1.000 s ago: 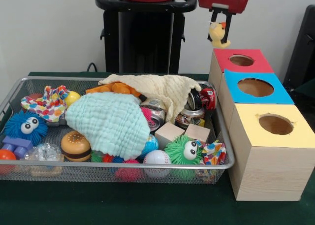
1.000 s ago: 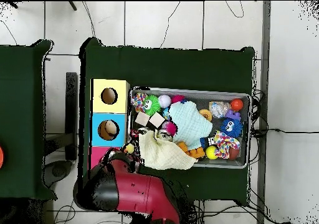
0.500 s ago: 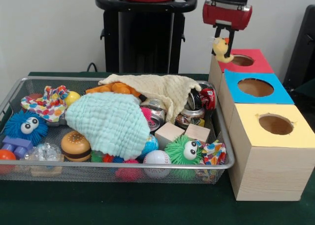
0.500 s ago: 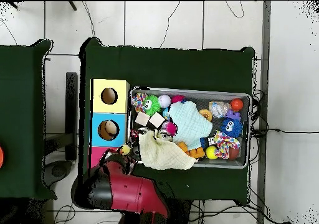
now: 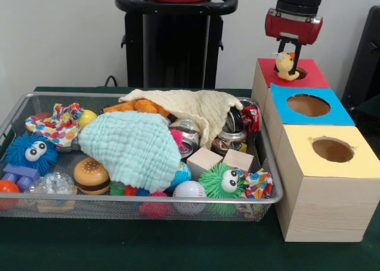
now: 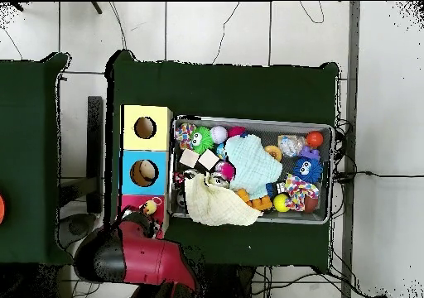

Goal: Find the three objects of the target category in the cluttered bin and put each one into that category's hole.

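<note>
My gripper (image 5: pixel 289 50) is shut on a small yellow and orange plush toy (image 5: pixel 287 65) and holds it just above the round hole (image 5: pixel 303 73) in the red top (image 5: pixel 268 75) of the far wooden box. In the overhead view the toy (image 6: pixel 151 206) hangs over the red-topped box (image 6: pixel 132 202), with the arm below it. The wire mesh bin (image 5: pixel 18 108) lies to the left, full of clutter. A second orange plush (image 5: pixel 139 107) lies in it at the back, partly under a cream cloth (image 5: pixel 196 108); it also shows in the overhead view (image 6: pixel 257 202).
A blue-topped box (image 5: pixel 332 112) and a yellow-topped box (image 5: pixel 309 161) stand in a row in front of the red one. The bin holds a mint cloth (image 5: pixel 133 146), a blue fuzzy ball (image 5: pixel 29 152), a green fuzzy ball (image 5: pixel 222 182), a burger toy (image 5: pixel 92 175), cans and blocks.
My gripper has carried the plush toy to the right and lower, from beside the red-topped box's left edge to right over its hole. The bin's contents have not moved.
</note>
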